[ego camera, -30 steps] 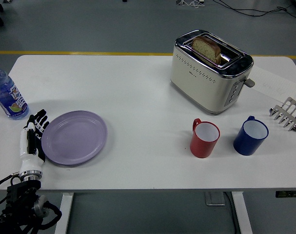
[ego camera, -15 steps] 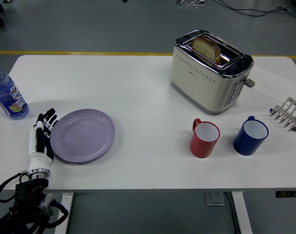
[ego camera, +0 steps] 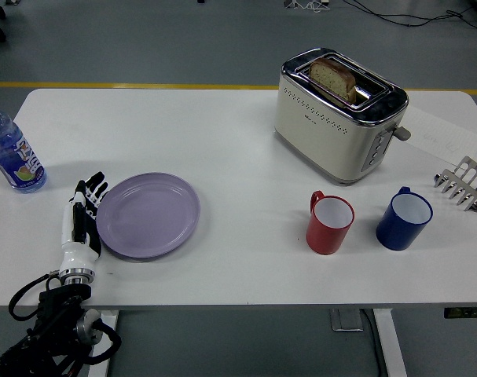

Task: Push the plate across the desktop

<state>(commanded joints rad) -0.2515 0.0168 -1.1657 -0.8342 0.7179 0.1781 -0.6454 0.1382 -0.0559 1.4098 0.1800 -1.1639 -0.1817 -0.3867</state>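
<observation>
A lilac plate (ego camera: 149,214) lies flat on the white table (ego camera: 238,133), left of centre. My left hand (ego camera: 84,210) stands on edge right against the plate's left rim, its black-tipped fingers straight and spread, holding nothing. The white forearm runs down to the table's near edge at the lower left. My right arm is nowhere in the picture.
A blue water bottle (ego camera: 10,153) stands at the far left edge. A cream toaster (ego camera: 337,116) with a slice of bread is at the back right. A red mug (ego camera: 329,223) and a blue mug (ego camera: 403,218) stand right of the plate's path, a metal rack (ego camera: 463,184) beyond.
My left hand has slid to the right along the table, and the plate has moved right with it, closer to the red mug.
</observation>
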